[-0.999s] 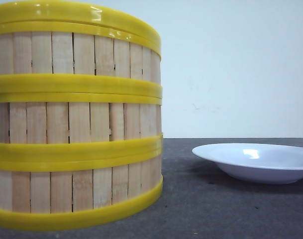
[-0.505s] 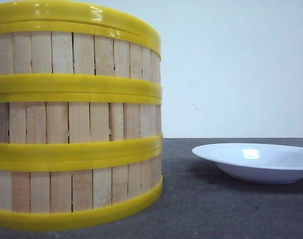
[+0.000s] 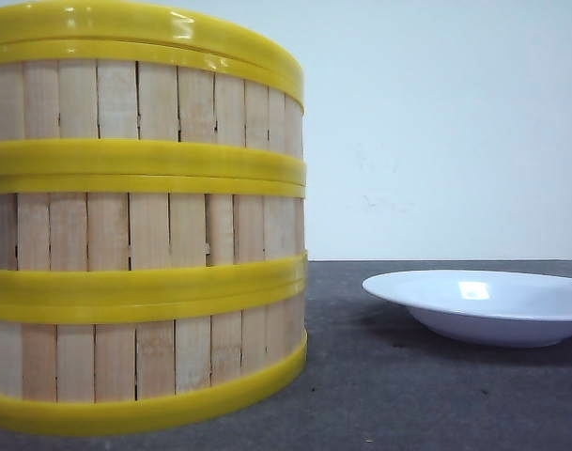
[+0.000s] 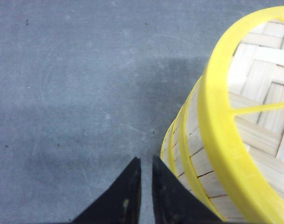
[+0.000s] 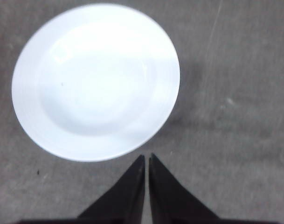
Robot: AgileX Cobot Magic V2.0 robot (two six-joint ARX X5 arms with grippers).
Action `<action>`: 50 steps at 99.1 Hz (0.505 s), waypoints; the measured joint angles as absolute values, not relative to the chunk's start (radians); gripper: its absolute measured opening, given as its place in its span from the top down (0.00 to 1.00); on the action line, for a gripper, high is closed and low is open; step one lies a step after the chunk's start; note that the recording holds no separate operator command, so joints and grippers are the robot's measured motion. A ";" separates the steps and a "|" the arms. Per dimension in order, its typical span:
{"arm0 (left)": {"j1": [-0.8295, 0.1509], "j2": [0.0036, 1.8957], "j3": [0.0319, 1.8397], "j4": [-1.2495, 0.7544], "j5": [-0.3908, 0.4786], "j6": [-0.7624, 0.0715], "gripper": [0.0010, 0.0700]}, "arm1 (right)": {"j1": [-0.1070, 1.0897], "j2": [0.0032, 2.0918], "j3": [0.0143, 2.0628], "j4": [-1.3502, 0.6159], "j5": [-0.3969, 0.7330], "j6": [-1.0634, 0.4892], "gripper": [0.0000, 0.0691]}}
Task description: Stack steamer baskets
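Your steamer baskets stand stacked three high, white dish well apart to their right — left gripper nearly closed beside the stack, right gripper nearly closed near the dish, both holding nothing.

You are getting even, fairly bright overhead light: glare is streaking the top yellow rim of the steamer baskets, the white dish is casting soft shadow beneath itself, and the right wrist view is looking slightly soft.

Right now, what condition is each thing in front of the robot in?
Steamer baskets: all three stacked upright in one column, top one covered by a woven lid.
White dish: empty, right way up, apart from the stack.
Left gripper: nearly closed, holding nothing.
Right gripper: closed, holding nothing.
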State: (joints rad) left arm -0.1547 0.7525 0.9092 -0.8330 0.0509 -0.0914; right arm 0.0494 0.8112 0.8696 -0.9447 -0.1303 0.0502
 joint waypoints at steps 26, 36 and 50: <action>-0.155 0.752 0.909 -0.833 0.051 -0.100 0.99 | 0.050 0.811 0.869 -0.880 -0.130 0.054 0.99; -0.155 0.752 0.909 -0.833 0.051 -0.101 0.99 | 0.050 0.811 0.870 -0.850 -0.130 0.056 0.99; -0.154 0.749 0.909 -0.833 0.043 -0.100 0.99 | 0.050 0.811 0.870 -0.807 -0.130 0.056 0.99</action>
